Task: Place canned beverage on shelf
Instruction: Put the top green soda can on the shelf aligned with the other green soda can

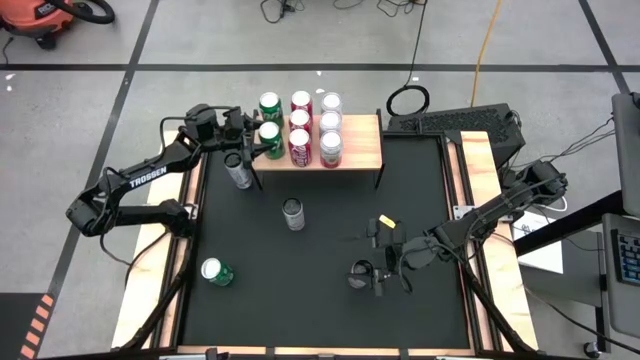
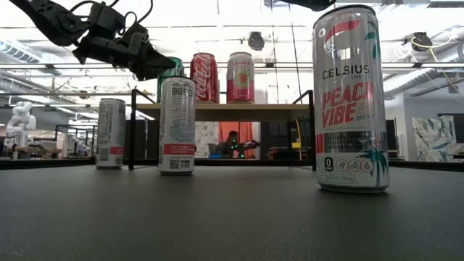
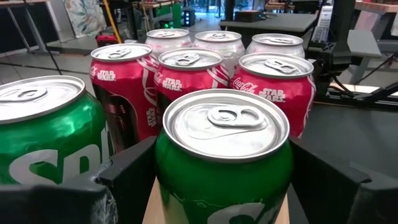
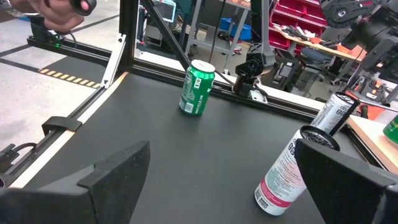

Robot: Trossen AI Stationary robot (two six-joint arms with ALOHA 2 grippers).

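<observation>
Eight cans stand on the shelf (image 1: 362,148) in the upper middle of the high view, in three rows: two green, three red, three pale pink. My left gripper (image 1: 254,145) is at the shelf's left end, its fingers (image 3: 130,180) on either side of the front green can (image 1: 269,140), which stands upright on the wood top. In the left wrist view that can's silver lid fills the centre of the frame, with a dark finger close against each flank; the second green can (image 3: 43,134) is at the left edge, and the red cans (image 3: 186,78) and pink cans (image 3: 217,42) are ranked behind. I cannot tell whether the fingers press the can or only bracket it.

On the black mat (image 1: 320,300), a slim white can (image 1: 238,170) stands just left of the shelf's left leg, another slim can (image 1: 293,213) stands near the mat's middle, and a green can (image 1: 215,271) sits at lower left.

My right gripper (image 1: 378,272) is low over the mat at lower right of centre, jaws spread wide with nothing between them. In the low view a tall Celsius can (image 2: 351,101) stands large at right.
</observation>
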